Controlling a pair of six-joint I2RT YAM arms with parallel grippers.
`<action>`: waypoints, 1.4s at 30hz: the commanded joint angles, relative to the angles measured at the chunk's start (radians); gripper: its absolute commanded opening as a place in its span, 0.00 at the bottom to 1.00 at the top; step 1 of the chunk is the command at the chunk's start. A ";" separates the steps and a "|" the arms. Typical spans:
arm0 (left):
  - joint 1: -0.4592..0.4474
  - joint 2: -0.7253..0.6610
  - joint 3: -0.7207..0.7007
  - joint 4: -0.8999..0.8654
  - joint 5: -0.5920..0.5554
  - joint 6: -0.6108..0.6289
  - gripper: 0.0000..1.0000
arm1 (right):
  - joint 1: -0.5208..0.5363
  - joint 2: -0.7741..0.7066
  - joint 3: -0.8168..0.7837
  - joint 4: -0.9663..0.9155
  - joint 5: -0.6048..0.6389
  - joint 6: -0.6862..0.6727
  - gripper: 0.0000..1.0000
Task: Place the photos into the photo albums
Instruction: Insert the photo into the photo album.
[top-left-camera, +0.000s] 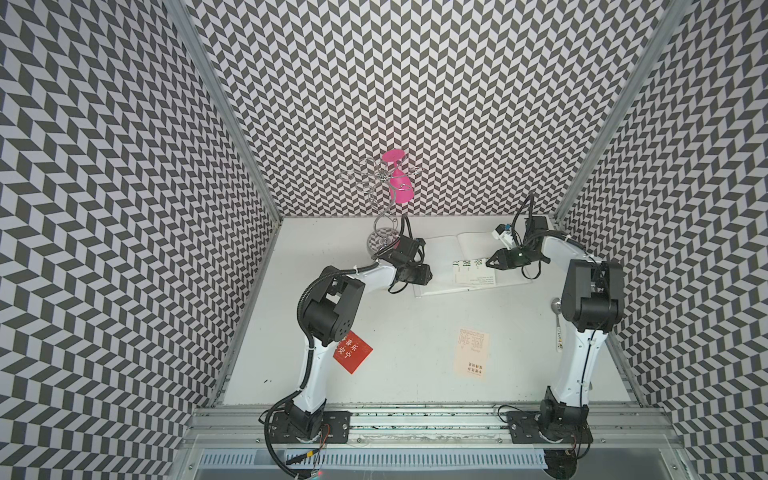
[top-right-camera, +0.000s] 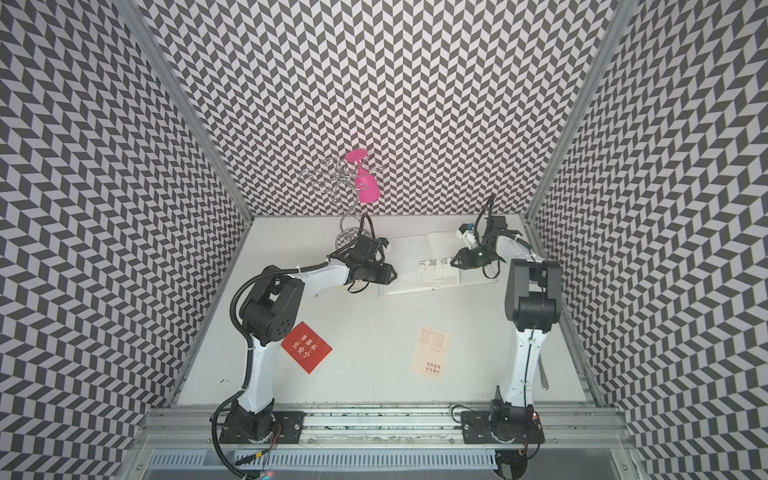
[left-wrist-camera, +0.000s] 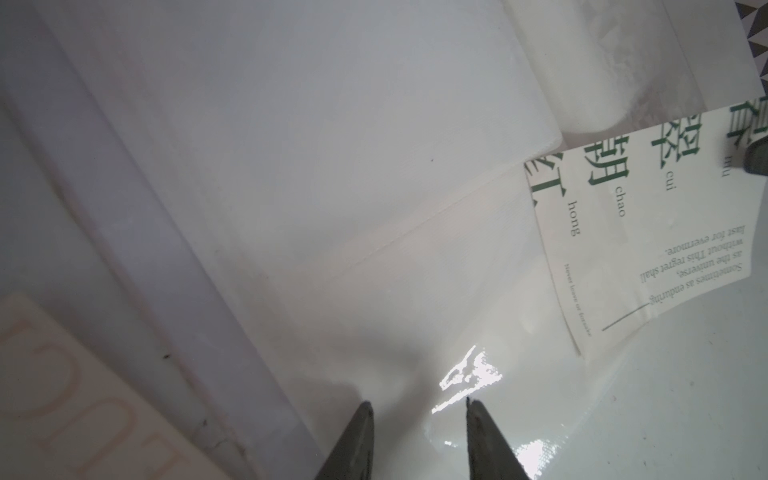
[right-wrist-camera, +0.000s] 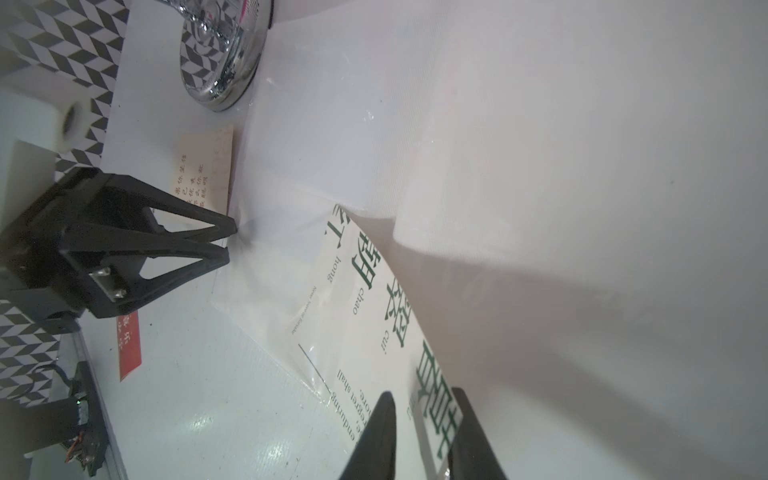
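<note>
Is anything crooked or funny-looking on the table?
Yes. The white card with green writing is only partway inside a clear pocket of the album; it looks bowed and sticks out at the right pincer. Also, a spoon lies beside the right arm, which seems odd among photo cards.
</note>
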 joint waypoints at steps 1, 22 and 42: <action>0.035 -0.039 -0.028 -0.050 -0.026 0.002 0.39 | 0.005 0.025 0.020 0.073 -0.044 0.049 0.16; 0.050 -0.011 -0.039 -0.042 -0.010 0.001 0.39 | 0.024 0.104 0.052 0.047 -0.110 -0.030 0.01; 0.046 -0.007 -0.046 -0.032 -0.008 -0.005 0.39 | 0.151 0.242 0.254 -0.040 -0.106 -0.074 0.02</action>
